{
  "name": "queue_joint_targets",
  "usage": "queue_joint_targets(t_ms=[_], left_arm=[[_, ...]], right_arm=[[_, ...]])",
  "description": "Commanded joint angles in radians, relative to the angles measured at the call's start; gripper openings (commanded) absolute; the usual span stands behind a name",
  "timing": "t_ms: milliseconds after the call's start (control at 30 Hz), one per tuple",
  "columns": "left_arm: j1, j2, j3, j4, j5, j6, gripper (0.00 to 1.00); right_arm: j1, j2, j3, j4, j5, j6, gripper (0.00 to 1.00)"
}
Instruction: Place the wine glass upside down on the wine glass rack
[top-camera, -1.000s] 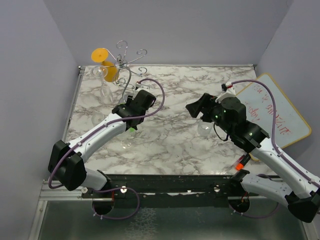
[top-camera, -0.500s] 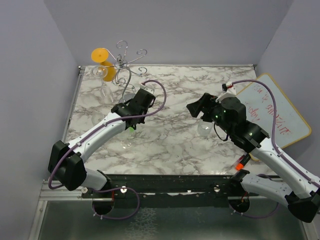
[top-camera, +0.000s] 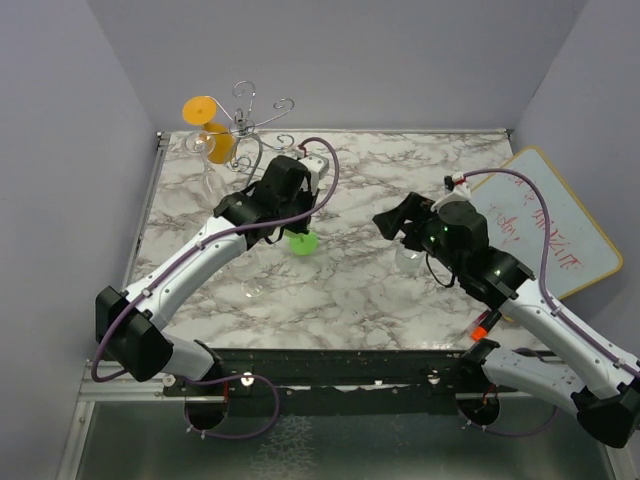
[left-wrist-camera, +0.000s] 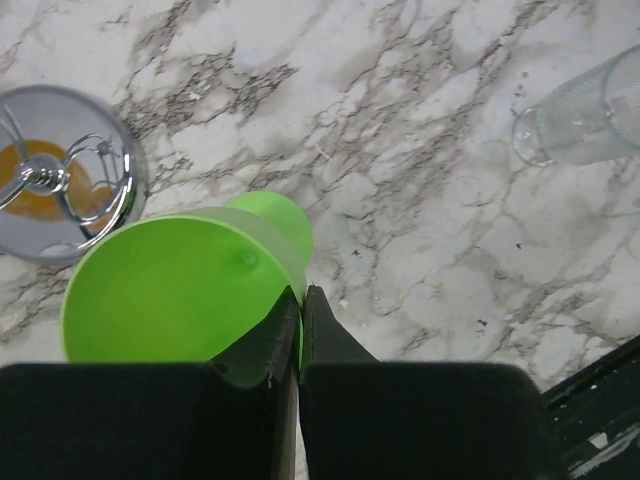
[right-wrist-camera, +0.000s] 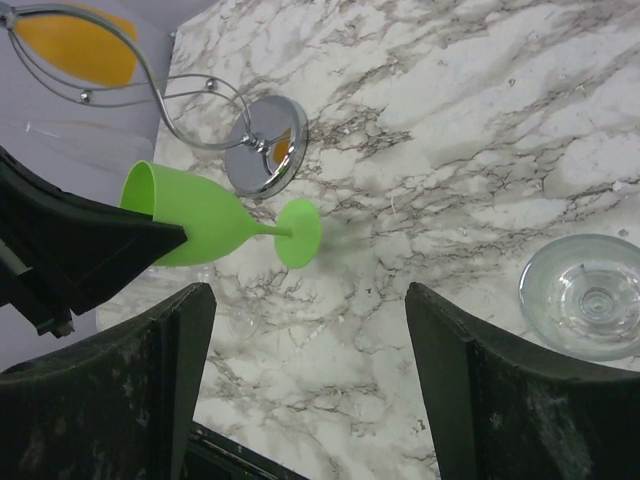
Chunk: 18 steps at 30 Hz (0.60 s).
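My left gripper (top-camera: 268, 208) is shut on the rim of a green wine glass (top-camera: 299, 243). The glass is held on its side above the table, with its foot pointing away from the gripper. In the left wrist view the fingertips (left-wrist-camera: 296, 300) pinch the wall of the green bowl (left-wrist-camera: 170, 290). The right wrist view shows the green glass (right-wrist-camera: 205, 225) just in front of the rack's round base (right-wrist-camera: 265, 160). The silver wire wine glass rack (top-camera: 246, 122) stands at the back left; its base also shows in the left wrist view (left-wrist-camera: 60, 175). My right gripper (top-camera: 395, 220) is open and empty (right-wrist-camera: 310, 330).
An orange glass (top-camera: 207, 118) hangs upside down on the rack, with a clear glass (top-camera: 212, 172) beside it. Clear glasses sit on the table (top-camera: 253, 288), one by the right gripper (top-camera: 408, 258) (right-wrist-camera: 588, 296). A whiteboard (top-camera: 545, 225) leans at the right.
My left gripper has risen and swung away from the rack with the green glass, whose foot now shows in the top view. The right arm has barely moved.
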Motion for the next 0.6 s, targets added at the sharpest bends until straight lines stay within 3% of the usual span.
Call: queue_joint_targets(t_ms=[0, 167, 300, 567], left_arm=[[-0.032, -0.002, 0.006, 0.092, 0.135, -0.06, 0.0], [-0.141, 0.025, 0.028, 0.156, 0.025, -0.12, 0.0], [-0.186, 0.019, 0.012, 0.226, -0.089, -0.153, 0.0], [-0.2, -0.14, -0.183, 0.477, -0.131, -0.189, 0.0]], right_arm=[[0.002, -0.015, -0.043, 0.059, -0.016, 0.125, 0.79], [0.002, 0.051, -0.047, 0.077, -0.11, 0.259, 0.7], [0.002, 0.083, -0.091, 0.096, -0.114, 0.463, 0.67], [0.002, 0.123, -0.129, 0.137, -0.063, 0.729, 0.63]])
